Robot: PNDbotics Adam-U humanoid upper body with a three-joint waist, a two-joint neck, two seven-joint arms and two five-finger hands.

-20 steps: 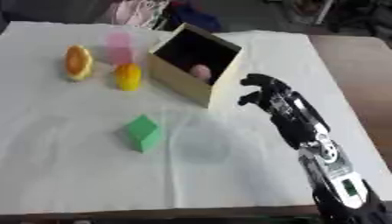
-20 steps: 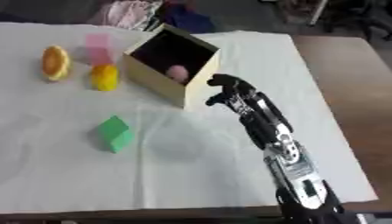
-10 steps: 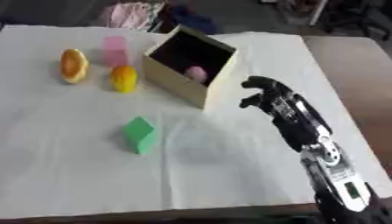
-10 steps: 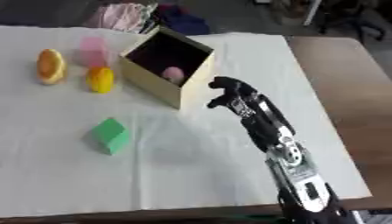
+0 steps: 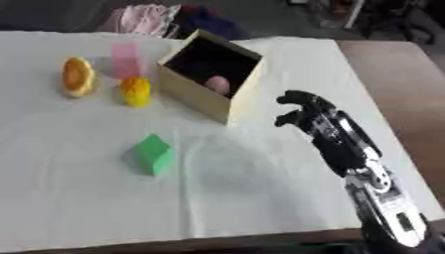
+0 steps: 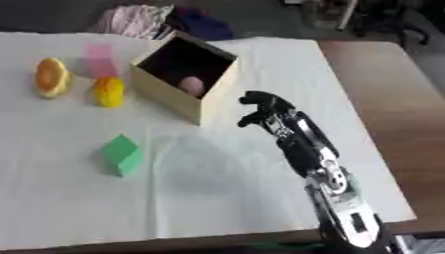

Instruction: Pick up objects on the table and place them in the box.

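Left eye view
Your right hand point(image 5: 311, 111): it comes in from the lower right and hangs over the desk point(image 5: 260, 188) just right of the box; its fingers point(image 5: 291, 97) are open and hold nothing.
Box point(image 5: 205, 95): tan, open, upright, so you look into its dark inside; it sits on the white cloth toward the far side.
Pink thing point(image 5: 218, 84): rounded, lying inside the box against the near wall.
Green block point(image 5: 154, 154): on the cloth, nearer you than the box and to its left, well apart from your hand.
Yellow thing point(image 5: 135, 91): just left of the box.
Pink block point(image 5: 126, 60): behind the yellow thing, near the box's left wall.
Orange thing point(image 5: 77, 77): round, farthest left, beside the yellow one.

Right eye view
Your right hand: same pose, knuckles close to the box's near right corner; they do not touch it.
Clothes point(image 6: 130, 21): a pink and dark heap beyond the desk's far edge.
Your left hand: does not show in either view.
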